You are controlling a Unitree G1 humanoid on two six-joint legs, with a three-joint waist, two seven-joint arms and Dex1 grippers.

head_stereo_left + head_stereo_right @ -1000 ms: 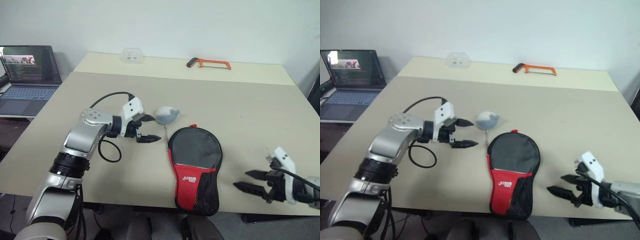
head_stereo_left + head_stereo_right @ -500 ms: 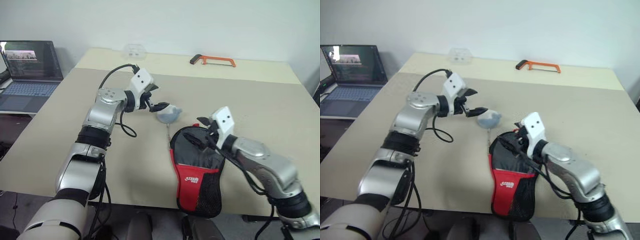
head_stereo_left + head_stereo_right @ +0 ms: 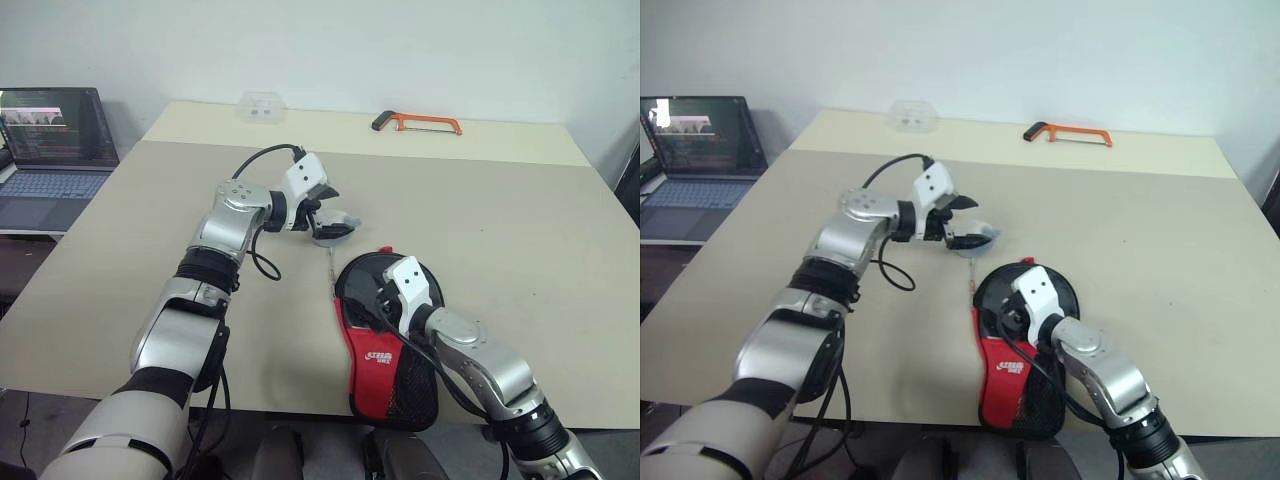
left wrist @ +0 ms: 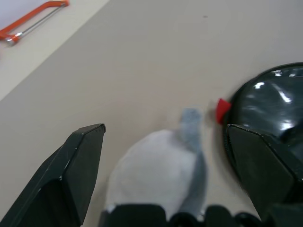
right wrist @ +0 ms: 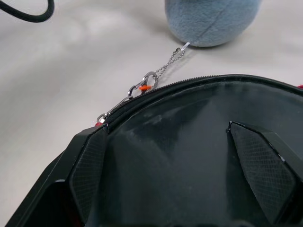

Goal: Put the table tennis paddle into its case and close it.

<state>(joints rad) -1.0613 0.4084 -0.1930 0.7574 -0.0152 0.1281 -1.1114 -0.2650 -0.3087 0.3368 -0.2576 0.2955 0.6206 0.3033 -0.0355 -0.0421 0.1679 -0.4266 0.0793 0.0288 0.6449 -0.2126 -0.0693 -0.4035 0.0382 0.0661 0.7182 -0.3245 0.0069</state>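
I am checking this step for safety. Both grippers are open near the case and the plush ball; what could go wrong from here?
1. The open left gripper straddles the plush ball. The ball is chained to the case, so lifting it may drag the case.
2. The open right gripper hovers over the case's dark top, close to the zip; closing there could pinch fabric instead of the chain.

No readable text anywhere. Small white logo on the red lower panel of the paddle-shaped dark grey and red soft zip case [image 3: 380, 358], letters too small to make out. Lit screen of the open laptop [image 3: 45, 128] beside the bench, with rows of coloured lines, nothing legible.
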